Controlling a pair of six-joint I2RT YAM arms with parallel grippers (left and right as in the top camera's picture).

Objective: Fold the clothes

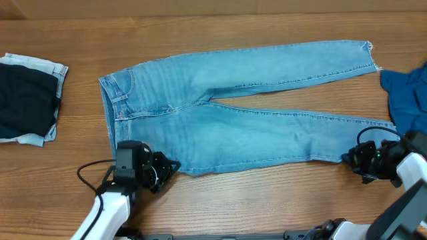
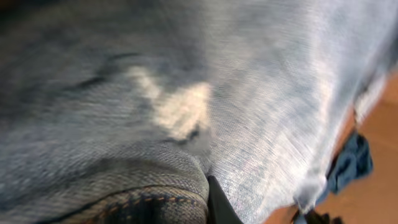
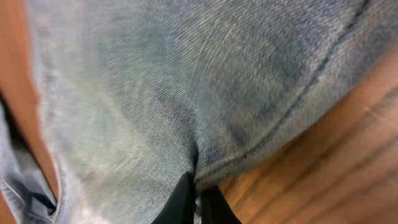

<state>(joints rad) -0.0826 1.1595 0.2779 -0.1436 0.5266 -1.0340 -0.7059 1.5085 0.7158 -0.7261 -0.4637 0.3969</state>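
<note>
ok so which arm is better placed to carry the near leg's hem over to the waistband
Right. The right claw grips the long light-blue denim jeans at that hem; the left claw pinches the near edge by the seat, moving it too.

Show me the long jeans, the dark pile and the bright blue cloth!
long jeans [image 1: 253, 137]: overhead view, middle of the near leg.
dark pile [image 1: 25, 100]: overhead view, its dark top layer.
bright blue cloth [image 1: 408, 93]: overhead view, its visible middle.
</note>
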